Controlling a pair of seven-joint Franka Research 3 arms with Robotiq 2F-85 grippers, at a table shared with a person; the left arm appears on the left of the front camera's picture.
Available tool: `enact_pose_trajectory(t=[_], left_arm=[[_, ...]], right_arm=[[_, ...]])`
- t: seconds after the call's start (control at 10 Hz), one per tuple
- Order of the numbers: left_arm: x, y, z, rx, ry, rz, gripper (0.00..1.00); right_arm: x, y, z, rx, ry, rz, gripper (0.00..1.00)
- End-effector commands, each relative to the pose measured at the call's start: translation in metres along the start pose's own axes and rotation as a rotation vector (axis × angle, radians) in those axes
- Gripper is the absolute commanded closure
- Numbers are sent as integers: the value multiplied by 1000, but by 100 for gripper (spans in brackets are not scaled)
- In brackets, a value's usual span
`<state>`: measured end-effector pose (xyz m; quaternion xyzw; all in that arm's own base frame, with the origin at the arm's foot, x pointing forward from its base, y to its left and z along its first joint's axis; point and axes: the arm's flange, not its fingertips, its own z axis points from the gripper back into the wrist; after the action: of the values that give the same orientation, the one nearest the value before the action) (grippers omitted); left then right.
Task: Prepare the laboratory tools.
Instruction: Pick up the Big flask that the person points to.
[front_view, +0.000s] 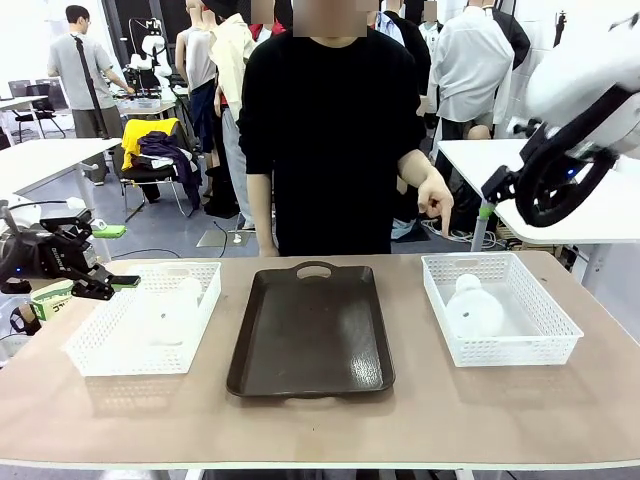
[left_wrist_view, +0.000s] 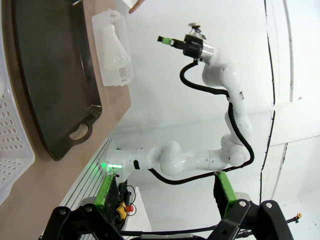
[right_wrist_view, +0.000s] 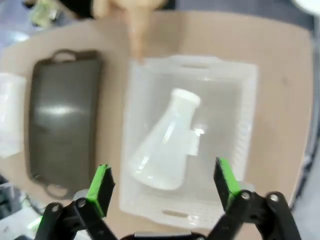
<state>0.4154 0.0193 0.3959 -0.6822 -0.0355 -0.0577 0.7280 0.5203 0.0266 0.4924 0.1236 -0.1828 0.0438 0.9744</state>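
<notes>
Far left, the left gripper (left_wrist_view: 165, 192) is hanging wide open just beside the left mesh basket (front_view: 95, 355), well apart from the action. Past the dark brown tray (front_view: 310, 335), an Erlenmeyer flask (right_wrist_view: 165, 145) is lying on its side in the right mesh basket (front_view: 545, 330). Its base is facing the robot and its neck is slanting away toward the person's hand (front_view: 433, 197), which is pointing at the basket. The right gripper (right_wrist_view: 164, 177) is hovering straight above with its pads spread wide, so I'd say it's the nearer arm.
</notes>
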Motion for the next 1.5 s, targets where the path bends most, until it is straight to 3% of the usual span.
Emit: enact_pose_trajectory(t=[0.0,0.4,0.9,1.2,1.4], left_arm=[[1,-2,2,19,2,5,0],[1,-2,2,19,2,5,0],[1,-2,2,19,2,5,0],[1,-2,2,19,2,5,0],[1,-2,2,19,2,5,0]], right_arm=[[23,8,-24,-104,138,-68,0],[22,-1,-87,-142,248,-100,0],[15,-2,-80,-149,223,-80,0],[9,38,-99,-290,189,-220,0],[16,41,-118,-353,234,-307,0]])
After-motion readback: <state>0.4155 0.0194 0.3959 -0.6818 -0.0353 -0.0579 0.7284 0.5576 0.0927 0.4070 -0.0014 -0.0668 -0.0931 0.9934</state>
